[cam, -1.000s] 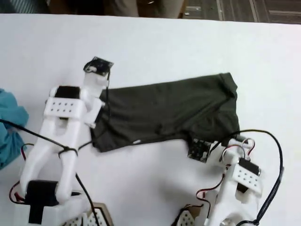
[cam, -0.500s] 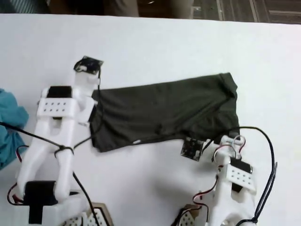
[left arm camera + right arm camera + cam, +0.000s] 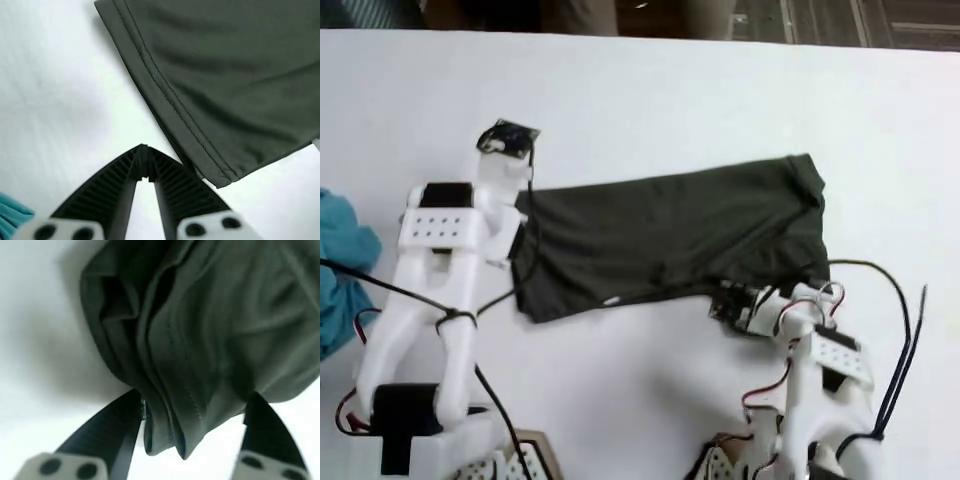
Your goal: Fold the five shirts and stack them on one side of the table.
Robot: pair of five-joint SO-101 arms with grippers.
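- Dark green shirt (image 3: 680,235) lies mid-desk (image 3: 720,90) as a long band. It looks already doubled lengthways, judging by the layered edges.
- Its hemmed end (image 3: 200,145) points toward your left arm. Its bunched, wrinkled end (image 3: 200,330) sits at your right arm.
- Left claw (image 3: 144,150): jaws together, holding nothing. It sits over bare desk just beside the hem corner and does not touch the cloth.
- Right claw (image 3: 195,395): jaws apart, straddling the bunched corner. Several stacked fabric edges sit between the fingers and nothing is pinched yet.
- Teal cloth (image 3: 340,260) is heaped at the desk's left edge, well apart from the dark shirt. It is probably another of the five shirts.
- Step in hand, as I read it: the cross fold on the dark shirt, with the right claw lined up to grab.
- Next move: shut the right claw on every layer at that corner, not just the top one. A loose layer would drag and undo the fold.
- After that, lift only enough to clear the cloth and carry that end over toward the hem.
- The left claw likely has to open and take the hem corner, or press it down, so the band doesn't slide along the desk.
- Risk: the bunched end is thick and uneven, so the grip may slip or leave the fold crooked.
- Stacking comes later, since the shirt is nowhere near a side pile.
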